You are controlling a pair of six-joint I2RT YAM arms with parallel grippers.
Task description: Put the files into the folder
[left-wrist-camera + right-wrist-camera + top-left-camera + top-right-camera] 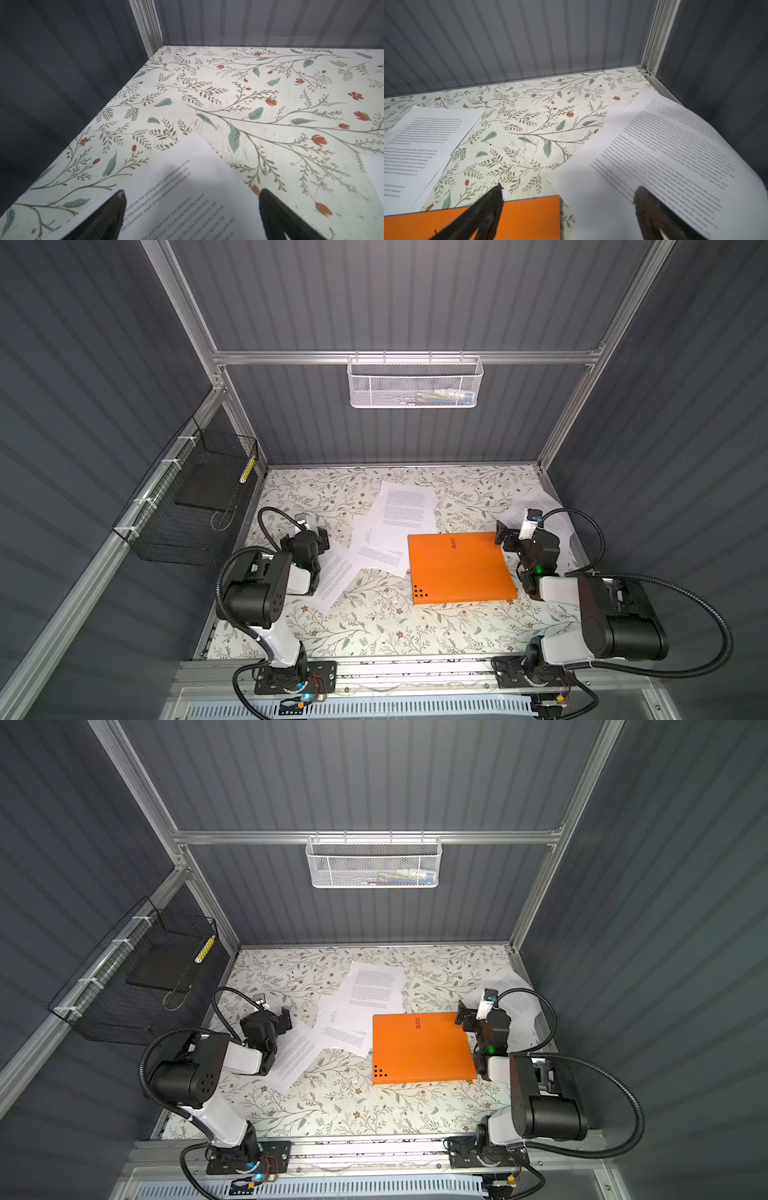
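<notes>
Five files are lying scattered around one closed folder; the left gripper and right gripper are hovering spread wide, holding nothing.

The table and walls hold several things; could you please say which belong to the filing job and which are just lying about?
For the job: orange folder, closed; printed sheets in the middle, one on the left, one on the right.
Lying about: white mesh basket, black wire basket, dark slab inside it.
</notes>
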